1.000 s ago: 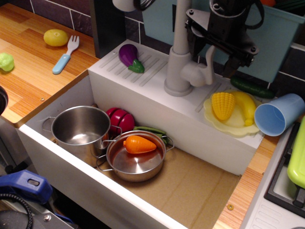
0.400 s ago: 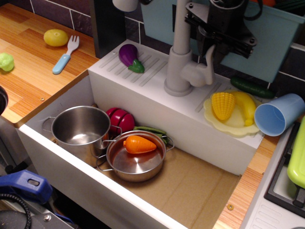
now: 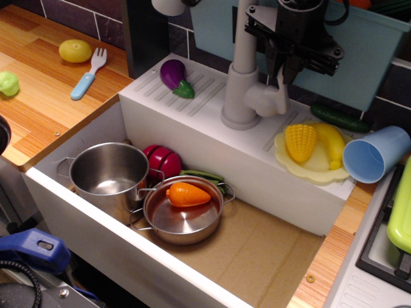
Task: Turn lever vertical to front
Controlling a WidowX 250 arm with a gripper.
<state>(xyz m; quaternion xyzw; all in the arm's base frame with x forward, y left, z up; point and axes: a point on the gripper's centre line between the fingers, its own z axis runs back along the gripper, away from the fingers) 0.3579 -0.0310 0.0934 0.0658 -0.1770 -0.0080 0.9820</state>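
**Gripper poised over the upright lever**

Beside the faucet column (image 3: 242, 64), on its right, the lever (image 3: 282, 86) stands upright from the rounded side stub, its top partly hidden by the black gripper (image 3: 283, 72) coming down over it. The 2 dark fingers seem to flank the lever's upper part, but the dark housing and the angle hide the gap, so I cannot tell whether they are parted, together or already clamped on the stick.

Judging from the upright handle, the turn to the front is not yet done. The main risk is grip: the lever is slim, smooth plastic, and a hold only on its tip could slip off once the arm pulls forward. Because the lever swings about the stub, a straight pull instead of an arc might jam the fingers or drag at the faucet.

Right of the faucet and in front of the lever, the yellow plate (image 3: 308, 168) holds a toy corn (image 3: 300, 141) and a banana (image 3: 330, 142); a low forward sweep could knock them. A cucumber (image 3: 338, 118) lies behind that plate, and an eggplant (image 3: 174, 77) sits left of the faucet, well clear.
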